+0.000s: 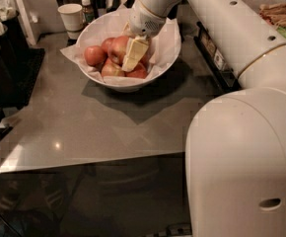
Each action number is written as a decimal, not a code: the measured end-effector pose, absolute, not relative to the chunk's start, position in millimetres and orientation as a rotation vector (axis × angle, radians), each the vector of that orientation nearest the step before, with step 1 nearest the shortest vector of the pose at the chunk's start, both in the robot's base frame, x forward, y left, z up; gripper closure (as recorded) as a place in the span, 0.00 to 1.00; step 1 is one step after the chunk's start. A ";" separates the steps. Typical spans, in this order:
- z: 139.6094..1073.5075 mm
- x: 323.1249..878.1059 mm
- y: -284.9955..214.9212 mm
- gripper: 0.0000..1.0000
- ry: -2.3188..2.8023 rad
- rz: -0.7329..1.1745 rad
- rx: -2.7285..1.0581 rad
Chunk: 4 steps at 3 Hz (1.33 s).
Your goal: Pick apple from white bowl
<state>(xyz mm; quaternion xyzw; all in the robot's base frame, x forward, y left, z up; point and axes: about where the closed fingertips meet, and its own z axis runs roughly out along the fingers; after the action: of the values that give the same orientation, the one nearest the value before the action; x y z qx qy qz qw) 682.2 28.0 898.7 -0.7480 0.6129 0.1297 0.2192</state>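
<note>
The white bowl (pixel 128 86), wide and lined with crinkled white paper, stands at the back of the grey table. Several red apples lie in it: one at the left (pixel 94 55), one at the top middle (pixel 117 47), and lower ones (pixel 110 69). My gripper (pixel 133 55), cream-coloured, reaches down from the white arm into the bowl. It rests among the apples, against the right side of the top-middle apple and over a lower one (pixel 139 73).
A small white paper cup (pixel 72 18) and a small bottle (pixel 87 10) stand behind the bowl on the left. A black rack (pixel 7 63) lines the left edge. My white body (pixel 246 162) fills the lower right. Packets (pixel 280 17) lie at the far right.
</note>
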 end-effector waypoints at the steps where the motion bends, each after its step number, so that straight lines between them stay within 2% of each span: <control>1: 900.6 681.2 25.8 0.71 1.701 0.357 -2.069; 2: 903.6 681.1 25.6 0.95 1.701 0.357 -2.068; 3: 912.0 677.8 22.0 1.00 1.682 0.353 -2.039; 4: 930.7 672.4 20.6 1.00 1.590 0.425 -1.980</control>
<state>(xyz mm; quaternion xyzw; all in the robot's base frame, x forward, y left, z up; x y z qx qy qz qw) 672.4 20.6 930.7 -0.7382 0.5930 0.1586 0.2798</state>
